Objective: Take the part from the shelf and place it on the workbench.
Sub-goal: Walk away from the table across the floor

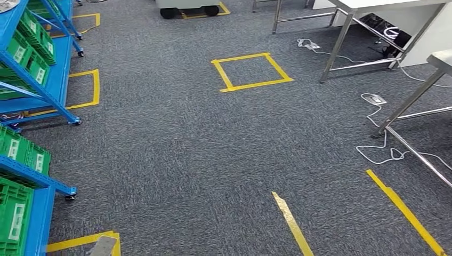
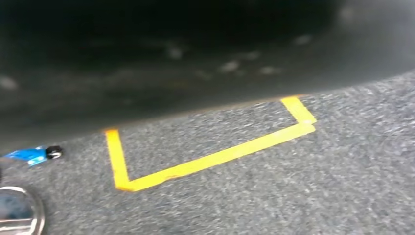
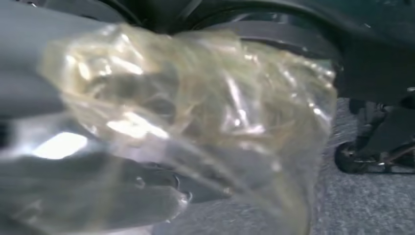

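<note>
Right robot hand: in the right wrist view we see our right robot hand (image 3: 73, 161) wrapped in clear, crinkled plastic film with a yellowish tint (image 3: 195, 127); grey fingers (image 3: 98, 205) show blurred through the film, but the hand is open and holds nothing.
Part: we take the plastic to be a covering on our hand, not the task's part. It covers our hand above the carpet, beside dark parts of our own body.
Left robot hand: the left wrist view looks down at the carpet and a yellow tape corner (image 2: 205, 156). We cannot tell how this hand's fingers stand.
Floor: the head view shows grey speckled carpet (image 1: 176, 160) with a yellow tape square (image 1: 251, 72) ahead of us and loose yellow tape strips (image 1: 290, 221) nearer our feet.
Shelf: the blue metal shelf on castors with green plastic crates (image 1: 32, 58) stands at our left, to the side rather than in front.
Tabletop: the white tabletop on steel legs (image 1: 384, 4) is far ahead at our right, well apart from us, with white cables (image 1: 381, 152) trailing on the carpet beneath.
Done: nothing has been picked from the shelf yet.
Left: picking the part from the shelf, crossing the floor to the tabletop, then setting the part down and letting go.
</note>
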`<state>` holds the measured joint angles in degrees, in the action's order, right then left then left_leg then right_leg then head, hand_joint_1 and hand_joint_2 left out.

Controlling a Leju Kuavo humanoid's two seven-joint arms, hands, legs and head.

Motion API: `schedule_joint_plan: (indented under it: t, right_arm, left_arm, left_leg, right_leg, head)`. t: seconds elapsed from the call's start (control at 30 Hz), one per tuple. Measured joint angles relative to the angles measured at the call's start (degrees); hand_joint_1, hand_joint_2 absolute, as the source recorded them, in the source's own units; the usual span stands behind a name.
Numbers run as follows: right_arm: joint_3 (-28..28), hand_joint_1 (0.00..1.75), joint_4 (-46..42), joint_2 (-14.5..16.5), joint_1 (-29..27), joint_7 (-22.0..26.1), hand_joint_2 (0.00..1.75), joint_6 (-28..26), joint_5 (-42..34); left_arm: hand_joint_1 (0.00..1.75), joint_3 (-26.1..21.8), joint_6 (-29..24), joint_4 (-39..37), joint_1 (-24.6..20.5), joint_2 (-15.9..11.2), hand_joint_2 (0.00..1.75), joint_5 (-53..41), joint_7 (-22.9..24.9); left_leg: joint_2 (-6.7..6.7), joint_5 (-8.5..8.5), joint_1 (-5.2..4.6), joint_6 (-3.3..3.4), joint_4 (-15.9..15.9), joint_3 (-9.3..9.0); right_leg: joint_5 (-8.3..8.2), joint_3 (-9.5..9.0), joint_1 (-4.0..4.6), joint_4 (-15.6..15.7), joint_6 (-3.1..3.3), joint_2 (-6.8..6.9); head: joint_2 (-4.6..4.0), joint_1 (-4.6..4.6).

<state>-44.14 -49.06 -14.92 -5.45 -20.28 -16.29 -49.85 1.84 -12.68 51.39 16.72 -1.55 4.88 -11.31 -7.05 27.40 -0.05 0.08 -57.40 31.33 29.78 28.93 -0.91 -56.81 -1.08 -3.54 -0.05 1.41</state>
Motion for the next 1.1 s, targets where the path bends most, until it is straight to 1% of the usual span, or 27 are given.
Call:
schedule_joint_plan:
  t: [0.03,0.07,0.13,0.17,0.2,0.23,0.27,0.3,0.33,0.37,0.4,0.43,0.5,0.53,0.57,0.63,0.7,0.73,0.77,0.8,0.83,0.87,0.9,0.93,1.0,1.03,1.1]
  right_arm:
    - [0.0,0.0,-0.2,0.0,0.0,-0.2,0.0,0.0,0.0]
    - [0.0,0.0,-0.3,-0.1,0.0,-0.3,0.0,0.0,0.0]
    - [0.0,0.0,-0.5,-0.1,-0.2,-0.3,0.0,0.0,-0.1]
    - [0.0,0.0,-0.5,-0.2,-0.2,-0.3,0.0,-0.1,-0.1]
    - [0.0,0.0,-0.5,-0.2,-0.3,-0.3,0.0,-0.1,-0.1]
    - [0.0,0.0,-0.5,-0.3,-0.4,-0.3,0.0,-0.1,-0.1]
    - [0.0,0.0,-0.5,-0.3,-0.4,-0.3,0.0,-0.1,-0.1]
    - [0.0,0.0,-0.5,-0.3,-0.4,-0.3,0.0,-0.1,-0.1]
    - [0.0,0.0,-0.5,-0.3,-0.4,-0.3,0.0,-0.1,-0.1]
    - [0.0,0.0,-0.5,-0.3,-0.4,-0.3,0.0,-0.1,-0.1]
    - [0.0,0.0,-0.6,-0.3,-0.4,-0.3,0.0,-0.1,-0.1]
    - [0.0,0.0,-0.7,-0.4,-0.3,-0.2,0.0,-0.1,-0.1]
    - [-0.1,0.0,-1.0,-0.4,-0.1,-0.4,0.0,-0.2,-0.2]
    - [-0.1,0.0,-1.2,-0.4,0.1,-0.6,0.0,-0.2,-0.2]
    - [-0.1,0.0,-1.3,-0.4,0.2,-0.8,0.0,-0.2,-0.2]
    - [-0.2,0.0,-1.5,-0.4,0.3,-0.6,0.0,-0.3,-0.3]
    - [-0.2,0.0,-1.6,-0.5,0.0,-0.2,0.0,-0.3,-0.3]
    - [-0.2,0.0,-1.6,-0.6,-0.2,-0.4,0.0,-0.3,-0.3]
    - [-0.2,0.0,-1.6,-0.6,-0.3,-0.7,0.0,-0.4,-0.3]
    - [-0.3,0.0,-1.6,-0.6,-0.4,-0.9,0.0,-0.4,-0.3]
    - [-0.3,0.0,-1.6,-0.6,-0.5,-1.2,0.0,-0.4,-0.3]
    - [-0.4,0.0,-1.6,-0.8,-0.5,-1.2,0.0,-0.4,-0.4]
    - [-0.5,0.0,-1.6,-1.0,-0.6,-1.0,0.0,-0.5,-0.4]
    - [-0.5,0.0,-1.7,-1.1,-0.6,-0.9,0.0,-0.5,-0.4]
    - [-0.7,0.0,-1.9,-1.4,-0.7,-1.4,0.0,-0.7,-0.5]
    - [-0.7,0.0,-2.0,-1.4,-0.6,-2.0,0.0,-0.7,-0.5]
    - [-0.8,0.0,-2.2,-1.4,-0.5,-2.8,0.0,-0.8,-0.6]
  left_arm:
    - [0.0,0.1,0.0,0.0,0.1,0.0,0.0,0.0,0.0]
    - [0.0,0.2,0.0,0.0,0.1,0.0,0.0,-0.1,0.0]
    - [0.0,0.3,0.0,0.0,-0.1,-0.1,0.0,-0.1,0.0]
    - [0.0,0.3,0.0,0.0,-0.1,-0.2,0.0,0.0,0.0]
    - [0.0,0.4,0.0,0.0,-0.1,-0.2,0.0,0.0,0.0]
    - [0.0,0.5,0.0,0.0,0.0,-0.2,0.0,0.0,0.0]
    - [0.0,0.5,0.0,0.0,0.2,-0.2,0.0,0.0,0.0]
    - [0.0,0.5,0.0,0.0,0.3,-0.2,0.0,-0.1,0.0]
    - [0.0,0.5,0.0,0.0,0.3,-0.2,0.0,-0.1,0.0]
    - [0.0,0.6,0.0,0.1,0.3,-0.2,0.0,-0.1,0.0]
    - [0.0,0.6,0.0,0.2,0.3,-0.3,0.0,-0.1,0.1]
    - [0.0,0.6,-0.1,0.4,0.3,-0.3,0.0,-0.1,0.2]
    - [0.0,0.6,-0.3,0.8,0.6,-0.3,0.0,-0.1,0.4]
    - [0.0,0.6,-0.4,1.0,0.8,-0.3,0.0,-0.1,0.5]
    - [0.0,0.6,-0.6,1.2,0.9,-0.3,0.0,-0.1,0.7]
    - [0.0,0.6,-0.8,1.7,0.8,-0.4,0.0,-0.1,0.9]
    - [0.0,0.6,-0.8,1.9,0.9,-0.4,0.0,-0.1,1.0]
    - [0.0,0.6,-0.9,2.0,1.0,-0.4,0.0,-0.1,1.1]
    - [0.0,0.6,-0.9,2.1,1.2,-0.4,0.0,-0.1,1.1]
    - [0.0,0.6,-0.9,2.2,1.4,-0.4,0.0,0.0,1.2]
    - [0.0,0.6,-0.9,2.3,1.5,-0.3,0.0,0.1,1.2]
    - [0.0,0.6,-0.9,2.4,1.5,-0.3,0.0,0.2,1.3]
    - [0.0,0.6,-0.9,2.5,1.6,-0.2,0.0,0.3,1.3]
    - [0.0,0.6,-0.9,2.6,1.6,-0.1,0.0,0.3,1.3]
    - [0.0,0.6,-0.9,2.7,1.9,-0.2,0.0,0.1,1.3]
    - [0.0,0.6,-0.9,2.9,2.0,-0.2,0.0,0.0,1.3]
    - [0.0,0.6,-0.9,3.1,1.8,-0.3,0.0,0.0,1.3]
  left_leg:
    - [0.88,0.54,0.0,-0.28,-0.8,0.39]
    - [2.35,1.65,-0.06,-0.53,-2.7,1.23]
    - [5.52,5.06,-0.03,-0.98,-9.6,4.75]
    - [6.21,6.42,0.09,-1.17,-13.4,6.8]
    - [6.52,6.84,0.23,-1.31,-16.0,8.28]
    - [6.7,6.09,0.35,-1.39,-16.6,8.78]
    - [6.94,4.3,0.44,-1.39,-14.9,8.18]
    - [7.55,1.9,0.48,-1.27,-11.6,6.69]
    - [8.79,0.17,0.31,-1.08,-8.1,5.0]
    - [9.91,-0.72,0.1,-0.74,-5.0,3.49]
    - [10.79,-0.87,-0.12,-0.36,-3.0,2.55]
    - [11.08,-0.3,-0.34,0.06,-2.3,2.24]
    - [9.88,0.2,-0.28,0.85,-2.0,1.89]
    - [9.25,0.36,-0.16,1.19,-1.8,1.49]
    - [8.6,0.49,-0.03,1.48,-1.7,1.05]
    - [7.28,0.86,0.09,2.01,-1.5,0.47]
    - [5.68,1.38,0.03,2.35,-1.5,0.0]
    - [4.84,1.7,-0.04,2.42,-1.5,-0.46]
    - [4.01,2.03,-0.11,2.42,-1.5,-1.03]
    - [3.2,2.38,-0.18,2.38,-1.5,-1.64]
    - [2.44,2.74,-0.17,2.33,-1.5,-2.07]
    - [1.7,3.04,-0.16,2.19,-1.5,-2.4]
    - [1.01,3.35,-0.07,1.92,-1.5,-2.46]
    - [0.36,3.52,0.05,1.58,-1.6,-2.55]
    - [-0.26,3.63,0.19,0.89,-1.8,-2.9]
    - [0.66,3.65,0.12,0.65,-2.2,-3.07]
    - [3.82,4.83,0.02,0.05,-5.1,-1.79]
  right_leg:
    - [-0.03,-0.23,-0.05,0.2,0.36,0.72]
    - [-0.02,-0.49,-0.13,0.5,0.67,1.52]
    - [0.34,-0.94,-0.06,0.7,1.11,3.25]
    - [0.61,-1.15,-0.02,0.7,1.19,4.16]
    - [0.94,-1.43,0.01,0.7,1.21,5.01]
    - [1.31,-1.77,0.01,0.7,1.13,5.79]
    - [1.74,-2.18,0.01,0.7,0.98,6.49]
    - [2.23,-2.64,0.01,0.7,0.78,7.16]
    - [2.78,-3.13,0.1,0.7,0.52,7.83]
    - [3.36,-3.56,0.26,0.6,0.21,8.44]
    - [3.86,-3.95,0.42,0.7,-0.08,9.13]
    - [4.16,-4.5,0.54,0.6,-0.43,9.69]
    - [4.48,-5.38,0.45,0.4,-1.02,10.31]
    - [4.65,-5.39,0.35,-0.5,-1.28,9.5]
    - [5.03,-4.37,0.26,-2.4,-1.43,8.14]
    - [6.86,0.2,0.21,-9.7,-1.61,4.94]
    - [9.33,5.74,0.27,-16.3,-1.56,3.78]
    - [9.64,7.53,0.34,-17.2,-1.42,3.63]
    - [8.63,8.35,0.44,-16.0,-1.16,3.48]
    - [6.24,8.36,0.6,-13.0,-0.77,3.1]
    - [2.82,7.98,0.82,-9.2,-0.27,2.16]
    - [0.19,7.65,1.01,-6.1,0.3,1.0]
    - [-1.66,7.16,1.22,-3.9,0.79,-0.11]
    - [-2.67,6.93,1.42,-2.8,1.18,-0.79]
    - [-2.75,5.88,1.62,-2.0,1.75,-0.19]
    - [-3.02,5.2,1.55,-1.3,1.94,0.51]
    - [-3.14,3.54,1.21,-0.1,2.17,1.96]
  head:
    - [0.01,0.16]
    - [0.01,0.31]
    - [0.01,0.62]
    - [0.01,0.61]
    - [0.01,0.61]
    - [0.01,0.62]
    - [0.01,0.62]
    - [0.01,0.64]
    - [0.01,0.63]
    - [0.01,0.65]
    - [0.01,0.61]
    - [0.01,0.58]
    - [0.01,0.53]
    - [0.01,0.4]
    - [0.02,0.2]
    - [0.01,-0.32]
    - [0.01,-0.54]
    - [0.01,-0.59]
    - [0.01,-0.63]
    - [0.01,-0.65]
    - [0.01,-0.68]
    - [0.01,-0.65]
    - [0.01,-0.63]
    - [0.01,-0.66]
    - [0.01,-0.74]
    - [0.01,-0.76]
    - [0.01,-0.33]
